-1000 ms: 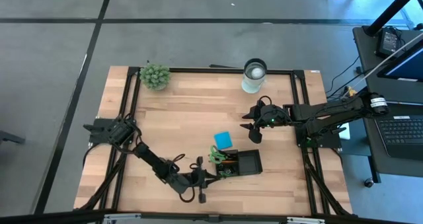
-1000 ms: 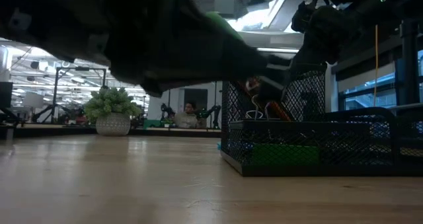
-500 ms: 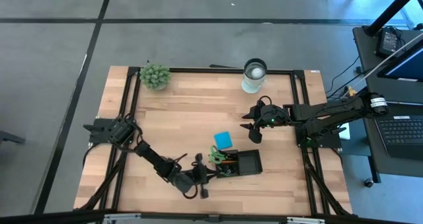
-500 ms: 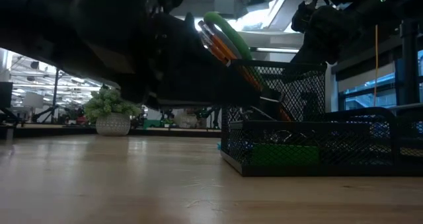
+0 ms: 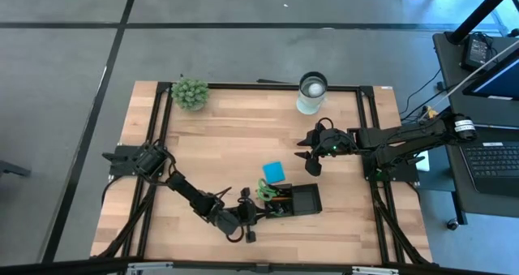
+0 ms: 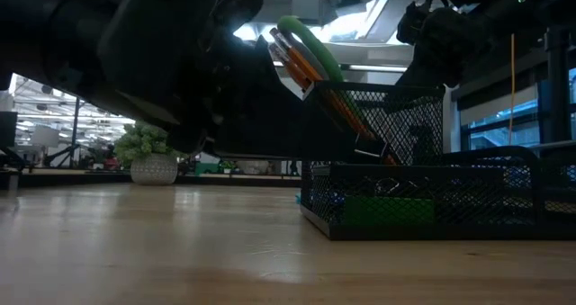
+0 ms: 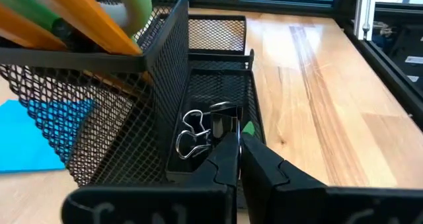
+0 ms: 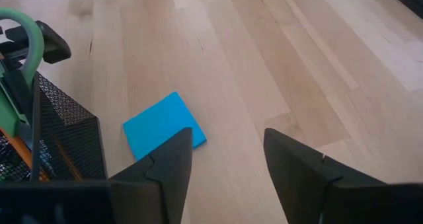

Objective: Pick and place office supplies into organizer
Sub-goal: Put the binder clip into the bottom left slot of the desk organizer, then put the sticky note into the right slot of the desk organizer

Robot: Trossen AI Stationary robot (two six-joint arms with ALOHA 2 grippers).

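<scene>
The organizer [image 5: 293, 200] is a black mesh tray that stands on the wooden desk [image 5: 227, 145], near its front edge. In its taller part the green-handled scissors [image 6: 306, 44] and the orange pencils [image 6: 317, 76] lean upward and stick out over the rim. In the low part the left wrist view shows metal binder clips [image 7: 198, 133] and a small green piece [image 7: 248, 127], which the high view cannot show clearly. The low view shows a green block [image 6: 387, 210] behind the mesh wall.

The blue note pad [image 5: 275, 172] lies flat on the desk just beside the organizer, not inside it. It is a plain blue square.

The left end effector [image 7: 238, 159] is clenched on a black binder clip, at the edge of the low compartment. The right end effector [image 8: 226, 164] is released and hovers above the desk near the pad, holding nothing.
</scene>
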